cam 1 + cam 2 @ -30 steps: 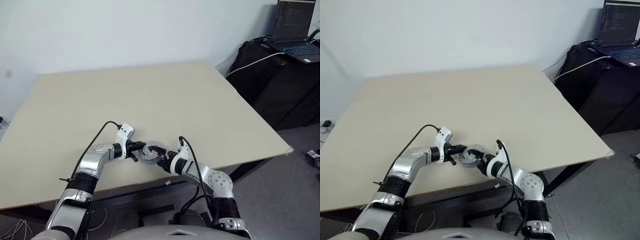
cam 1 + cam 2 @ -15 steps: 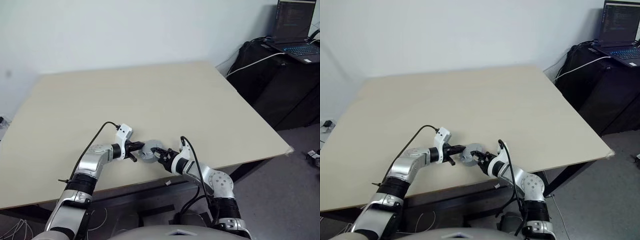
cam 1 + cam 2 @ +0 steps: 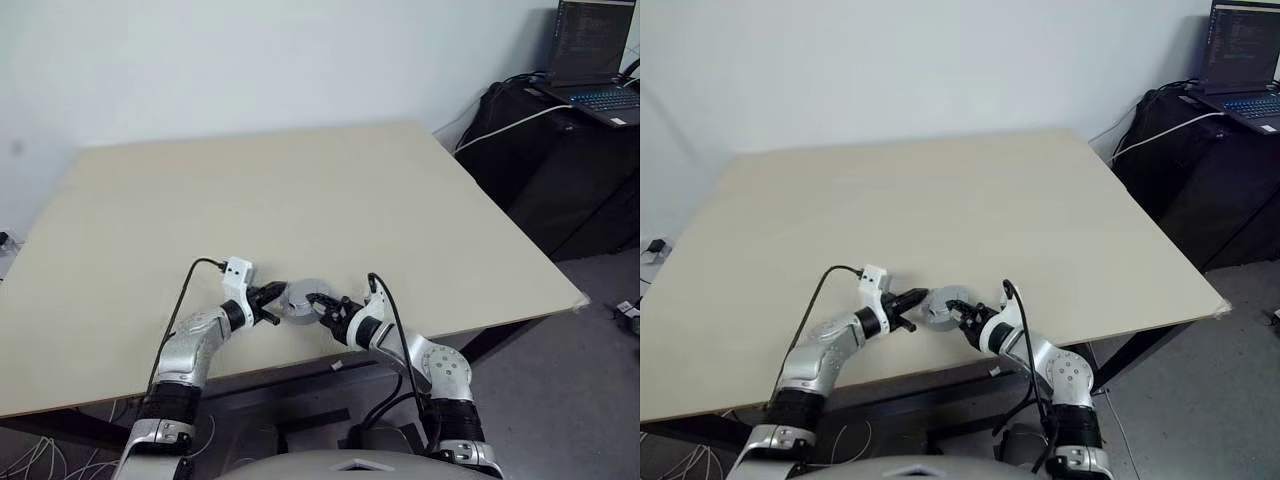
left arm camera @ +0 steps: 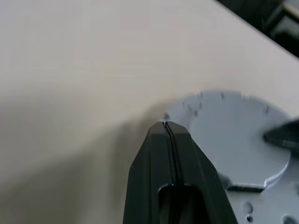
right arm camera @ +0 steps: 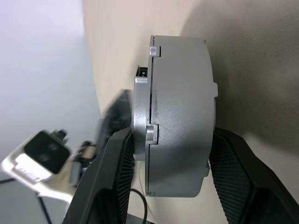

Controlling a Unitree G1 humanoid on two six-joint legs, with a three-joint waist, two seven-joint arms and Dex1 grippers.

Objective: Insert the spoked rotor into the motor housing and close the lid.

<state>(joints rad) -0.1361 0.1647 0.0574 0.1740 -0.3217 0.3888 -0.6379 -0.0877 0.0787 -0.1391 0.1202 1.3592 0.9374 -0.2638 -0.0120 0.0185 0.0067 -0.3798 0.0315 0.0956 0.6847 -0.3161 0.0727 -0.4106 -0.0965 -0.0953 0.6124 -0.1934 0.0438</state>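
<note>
Since a second ago the left gripper (image 3: 272, 297) has drawn back slightly from the silver lid (image 3: 303, 297) and turned, while the right gripper (image 3: 327, 308) has kept its place at the near edge of the counter (image 3: 300, 190). From the head views, the closed assembly sits between the two grippers.

Seen from the left wrist, the fingers (image 4: 169, 154) are pressed together, their tip at the rim of the lid (image 4: 233, 130), which lies flat; contact cannot be told.

Seen from the right wrist, the fingers (image 5: 117, 177) pinch the grey housing (image 5: 180, 121) through its thickness, lid seated on it. No rotor or coils can be seen, so the closing step looks to be in hand. Next, I judge, comes pressing the lid home and letting go.
</note>
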